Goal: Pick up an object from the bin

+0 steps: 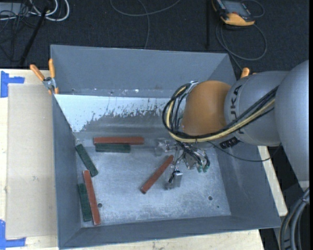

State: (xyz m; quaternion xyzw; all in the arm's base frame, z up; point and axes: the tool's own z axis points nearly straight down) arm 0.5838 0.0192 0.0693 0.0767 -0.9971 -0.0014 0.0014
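Note:
My gripper (173, 177) hangs low over the middle-right of the bin floor, under the arm's orange cover. Just to its left lies a reddish-brown flat stick (155, 175), slanted from lower left to upper right, its upper end close to the gripper. I see nothing held between the fingers.
Near the back wall a reddish-brown stick (118, 140) lies beside a dark green one (112, 148). At the left a dark green stick (86, 160) lies slanted. Along the front left a reddish stick (91, 197) sits next to a green one (84, 202).

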